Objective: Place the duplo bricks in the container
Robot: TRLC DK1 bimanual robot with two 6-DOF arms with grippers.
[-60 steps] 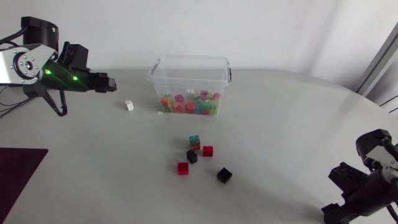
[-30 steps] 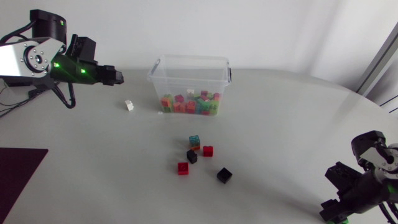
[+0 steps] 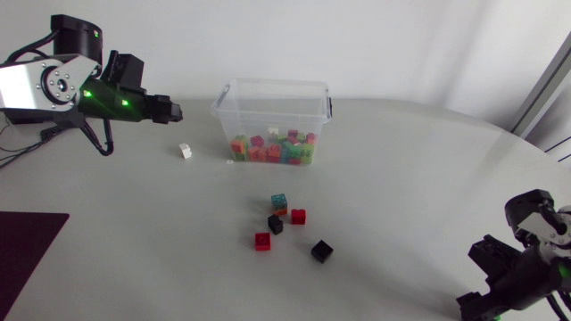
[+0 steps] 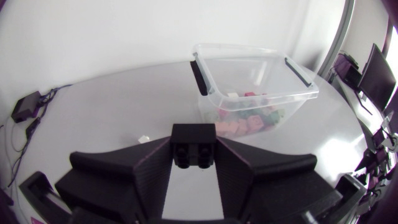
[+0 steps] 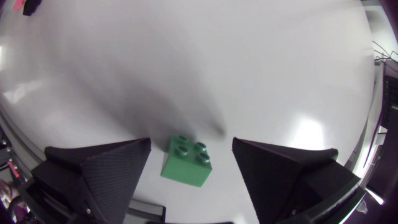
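Observation:
The clear container [image 3: 225, 100] stands at the back centre and holds several coloured bricks; it also shows ahead of my left gripper as the container [image 4: 298, 93]. My left gripper [image 3: 169, 111] hovers to its left, shut on a black brick [image 4: 194, 138]. Loose on the table are a white brick [image 3: 185, 151], a teal brick [image 3: 279, 201], two red bricks [image 3: 298, 216] [image 3: 261, 241] and two black bricks [image 3: 276, 225] [image 3: 321, 251]. At the front right, my right gripper [image 5: 191, 146] is open, with a green brick [image 5: 186, 163] lying on the table between its fingers, touching neither.
A dark mat [image 3: 27, 259] lies at the front left corner. A tiny white bit [image 3: 229, 162] sits just in front of the container. The table's rounded edge runs close behind my right arm [image 3: 531, 254].
My left arm has swung right toward the container, carrying the black brick. My right arm has shifted slightly at the front right.

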